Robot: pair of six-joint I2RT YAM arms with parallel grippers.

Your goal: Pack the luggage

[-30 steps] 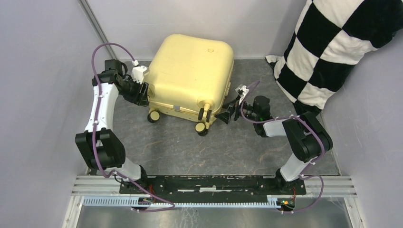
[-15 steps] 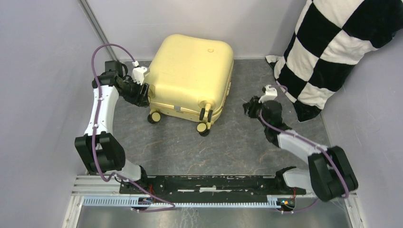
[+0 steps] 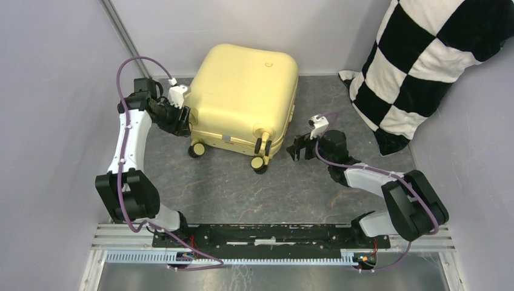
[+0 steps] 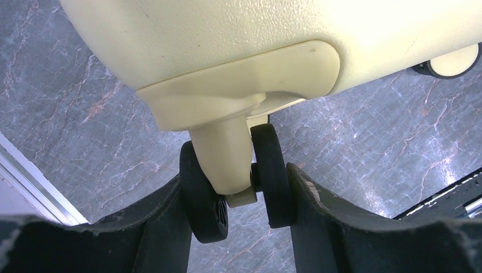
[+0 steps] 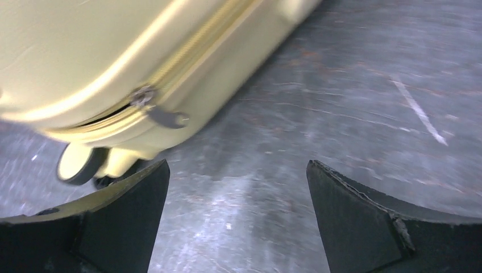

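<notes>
Luggage lies flat and shut near the back of the table, with its wheels facing the arms. The left gripper pinches a wheel at the left corner, one finger on each side. The right gripper is spread wide and holds nothing. It hangs low just beside the right edge, near the zip pull. The pillow leans in the far right corner, well apart.

That wheel could cause trouble. It can spin and swivel, so the left fingers might slip off and the luggage could slide away. The zip pull is tiny and floppy, so the right fingers could close on air.
</notes>
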